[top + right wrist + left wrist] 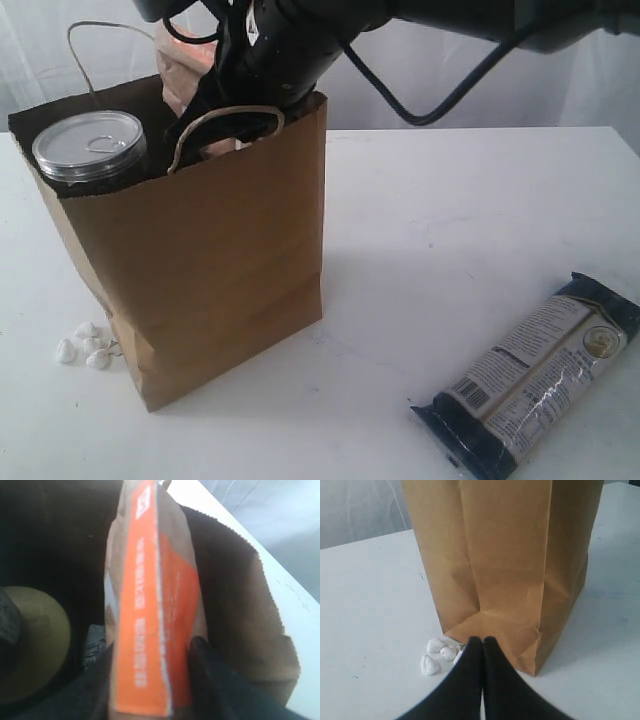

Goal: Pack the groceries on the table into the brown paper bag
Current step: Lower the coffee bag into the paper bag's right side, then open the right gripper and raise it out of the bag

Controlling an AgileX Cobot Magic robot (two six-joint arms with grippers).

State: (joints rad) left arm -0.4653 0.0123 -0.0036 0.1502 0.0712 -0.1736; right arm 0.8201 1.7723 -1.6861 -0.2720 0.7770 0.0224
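Kraft bag [230,250]: one can [88,145]; right end effector [150,670] clamps one pouch [150,580]; left end effector [482,641] closed.

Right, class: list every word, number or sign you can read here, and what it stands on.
No text can be read.
On the brown orange-labelled pouch: white lettering on the orange label, too blurred.
On the long dark-blue packet: print on its pale panel, too small.
On the silver pull-tab can: no marking shows.
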